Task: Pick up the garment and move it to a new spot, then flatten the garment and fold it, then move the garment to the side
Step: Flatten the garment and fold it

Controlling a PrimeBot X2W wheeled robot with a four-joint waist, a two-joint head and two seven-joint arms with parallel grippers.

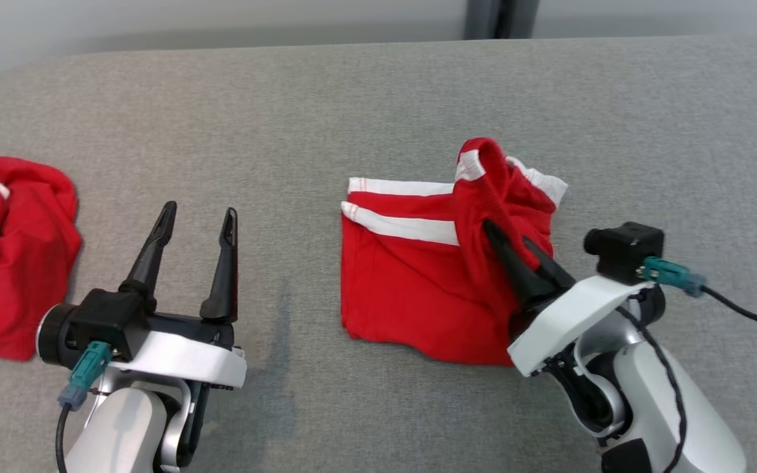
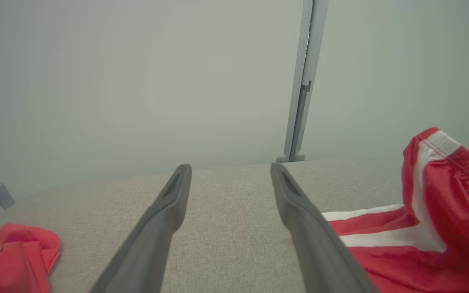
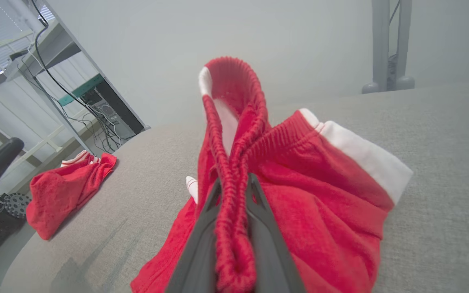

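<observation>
Two red cloth pieces on the grey woven surface (image 1: 378,98), which is coarse-textured and rounded at its far-left corner.

Far left: crumpled red heap (image 1: 17,263). Soft jersey-like knit, with a white-banded edge bunched at its far side. It lies loose at the surface's left edge.

Next right: left gripper (image 1: 200,211). Jaws spread wide, nothing between them. Two long dark tapering fingers, matte, each with a slot near the tip, on a black and white wrist with a teal connector. It sits over bare surface, well apart from both cloths.

Centre-right: garment (image 1: 405,282). Red shorts in the same soft knit, with two white stripes running left to right along the far edge. The left part lies flat, roughly rectangular, with shallow creases. The right part is pulled up into a peak, the ribbed elastic waistband gathered and lifted, a white panel showing on the peak's left.

Right gripper (image 1: 506,236): jaws nearly closed, pinching the gathered waistband. The right wrist view shows the ribbed band running down between both dark fingers.

Far side: pale wall, and a grey upright post (image 2: 301,81) beyond the surface's far edge.
</observation>
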